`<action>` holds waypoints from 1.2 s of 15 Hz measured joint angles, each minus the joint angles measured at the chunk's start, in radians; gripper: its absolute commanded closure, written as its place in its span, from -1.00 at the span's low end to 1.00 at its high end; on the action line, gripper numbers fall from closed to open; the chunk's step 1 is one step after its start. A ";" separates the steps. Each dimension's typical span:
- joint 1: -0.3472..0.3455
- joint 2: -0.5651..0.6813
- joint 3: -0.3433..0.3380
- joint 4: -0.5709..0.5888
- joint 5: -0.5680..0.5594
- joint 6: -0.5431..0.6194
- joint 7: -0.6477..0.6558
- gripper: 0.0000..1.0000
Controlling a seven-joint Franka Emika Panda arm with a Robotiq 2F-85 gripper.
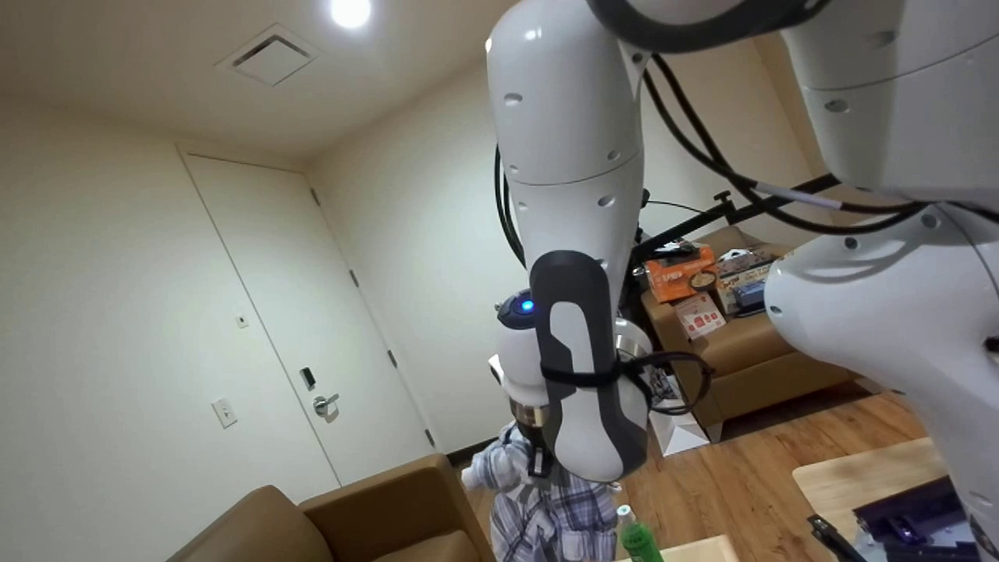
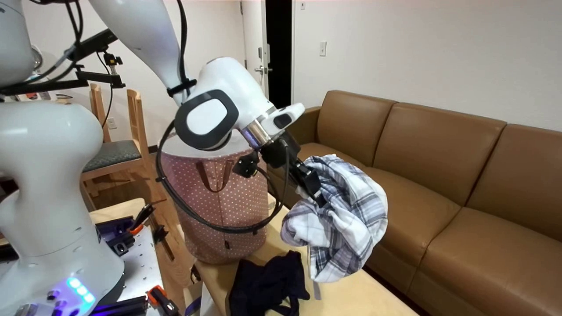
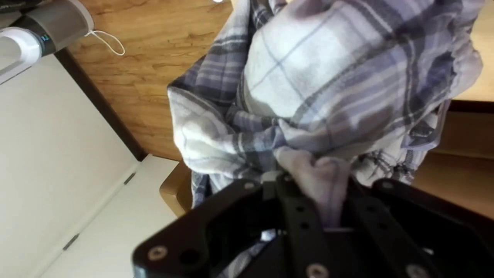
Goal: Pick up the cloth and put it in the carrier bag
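Observation:
A plaid white, grey and blue cloth [image 2: 351, 215] hangs bunched from my gripper [image 2: 319, 199], above the light wood table. The cloth also shows in an exterior view [image 1: 550, 519] below the gripper [image 1: 538, 460], and it fills much of the wrist view [image 3: 328, 77]. In the wrist view a fold of it is pinched between the two fingers [image 3: 318, 185]. A pink dotted fabric bag [image 2: 239, 197] with brown handles stands upright on the table, to the left of the cloth and gripper. Its top is open and partly hidden by the arm. Its inside is only partly visible.
A dark navy cloth [image 2: 268, 285] lies on the table [image 2: 351, 300] in front of the bag. A brown sofa [image 2: 456, 245] runs along the table's far side. A green bottle [image 1: 640, 542] shows near a table edge. A black cable [image 2: 206, 224] loops in front of the bag.

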 measured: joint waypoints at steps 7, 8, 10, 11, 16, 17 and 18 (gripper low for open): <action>0.075 0.003 -0.058 0.001 -0.007 0.004 -0.003 0.85; 0.130 -0.023 -0.113 0.002 -0.014 0.008 -0.014 0.85; 0.278 -0.086 -0.260 0.009 -0.021 0.010 -0.058 0.85; 0.361 -0.121 -0.340 0.016 -0.023 0.009 -0.091 0.85; 0.671 -0.160 -0.613 0.036 -0.033 0.006 -0.162 0.77; 0.679 -0.155 -0.616 0.035 -0.033 0.006 -0.162 0.77; 0.681 -0.153 -0.616 0.035 -0.033 0.006 -0.162 0.77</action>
